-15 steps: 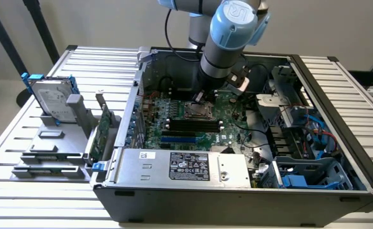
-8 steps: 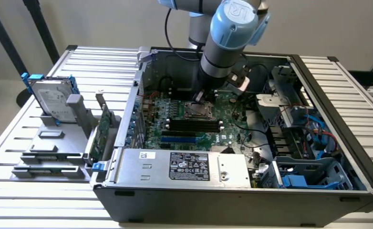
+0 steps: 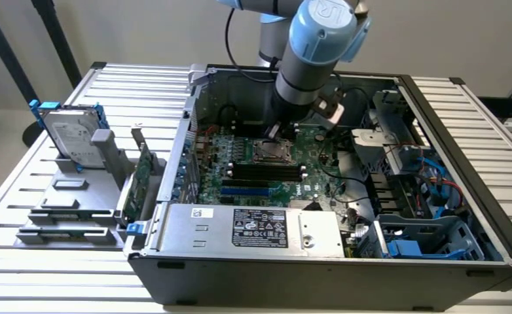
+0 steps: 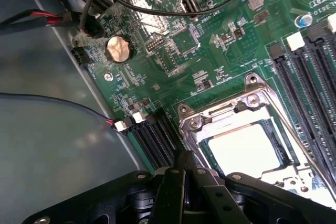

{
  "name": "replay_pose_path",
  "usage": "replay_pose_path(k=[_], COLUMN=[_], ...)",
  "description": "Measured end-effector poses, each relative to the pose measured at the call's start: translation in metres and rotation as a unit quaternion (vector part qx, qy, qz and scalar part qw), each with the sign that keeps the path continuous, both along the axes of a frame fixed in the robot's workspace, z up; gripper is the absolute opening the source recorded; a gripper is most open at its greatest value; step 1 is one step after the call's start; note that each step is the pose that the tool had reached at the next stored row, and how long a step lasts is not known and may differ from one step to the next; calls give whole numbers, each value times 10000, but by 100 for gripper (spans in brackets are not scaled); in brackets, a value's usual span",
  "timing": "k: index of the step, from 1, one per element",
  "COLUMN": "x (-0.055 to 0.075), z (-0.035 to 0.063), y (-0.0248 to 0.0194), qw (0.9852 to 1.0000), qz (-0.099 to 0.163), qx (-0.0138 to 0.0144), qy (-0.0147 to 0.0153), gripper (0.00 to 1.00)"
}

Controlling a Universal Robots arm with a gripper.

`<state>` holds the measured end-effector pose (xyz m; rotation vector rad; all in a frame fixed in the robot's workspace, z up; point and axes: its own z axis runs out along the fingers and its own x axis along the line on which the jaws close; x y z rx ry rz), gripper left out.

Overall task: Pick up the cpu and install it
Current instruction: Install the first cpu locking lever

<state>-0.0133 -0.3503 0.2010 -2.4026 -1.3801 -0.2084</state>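
while the arm reaches down into the open computer case (image 3: 431, 216) in the middle of the exterior view, its gripper (image 3: 278, 133) hangs just above the green motherboard (image 3: 265, 173), at the far edge of the socket frame (image 3: 272, 152). in the wrist view the gripper (image 4: 184, 162) has its two dark fingers (image 4: 173, 192) pressed together with nothing between them, their tips beside the near corner of the metal socket frame (image 4: 252, 106). the cpu (image 4: 247, 149) lies flat inside that frame, its pale grey top bright with glare, apart from the fingertips. long black slots (image 4: 155, 140) run alongside the frame, and a round coin battery (image 4: 118, 49) sits on the board further off. in the exterior view a silver hard drive (image 3: 71, 140) with blue rails stands in a grey holder (image 3: 73, 203) on the slatted table (image 3: 46, 261) at the left of the frame, and a labelled silver power supply (image 3: 256, 229) fills the case's near side.
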Motion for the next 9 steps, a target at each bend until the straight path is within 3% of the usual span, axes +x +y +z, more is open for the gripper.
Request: replay_pose_path(k=[9], x=[-115], z=[96], y=[-139], qw=[10000], qz=[1], qx=[0], qy=[0], gripper=[11])
